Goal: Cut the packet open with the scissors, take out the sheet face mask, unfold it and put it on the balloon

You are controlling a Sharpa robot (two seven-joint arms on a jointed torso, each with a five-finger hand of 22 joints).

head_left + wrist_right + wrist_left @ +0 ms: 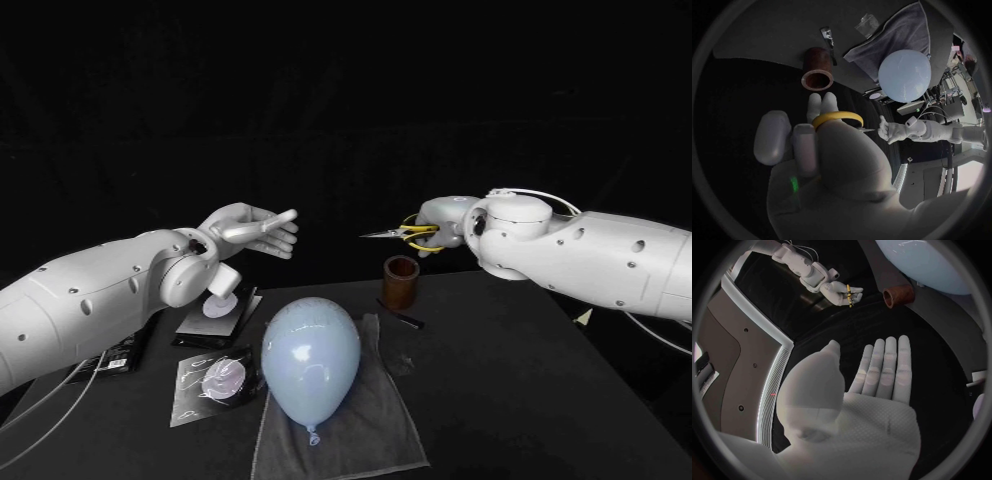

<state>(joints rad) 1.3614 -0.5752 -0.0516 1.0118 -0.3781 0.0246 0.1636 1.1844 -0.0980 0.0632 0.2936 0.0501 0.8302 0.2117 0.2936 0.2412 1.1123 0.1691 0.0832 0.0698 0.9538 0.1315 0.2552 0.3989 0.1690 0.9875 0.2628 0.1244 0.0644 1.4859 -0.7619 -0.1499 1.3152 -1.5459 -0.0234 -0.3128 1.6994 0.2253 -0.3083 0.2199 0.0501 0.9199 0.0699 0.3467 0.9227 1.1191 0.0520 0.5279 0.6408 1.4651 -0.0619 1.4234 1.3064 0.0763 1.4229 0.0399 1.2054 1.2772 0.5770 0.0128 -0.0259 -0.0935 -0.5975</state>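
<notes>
I see a dim scene against black. Light from above puts a soft glare on the balloon (310,362). In both wrist views, straight edges bend near the dark rim.

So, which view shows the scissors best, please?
The head view: the scissors show blades and yellow handles in the right robot hand. The left wrist view shows them small and distant; the right wrist view shows one yellow handle loop.
</notes>
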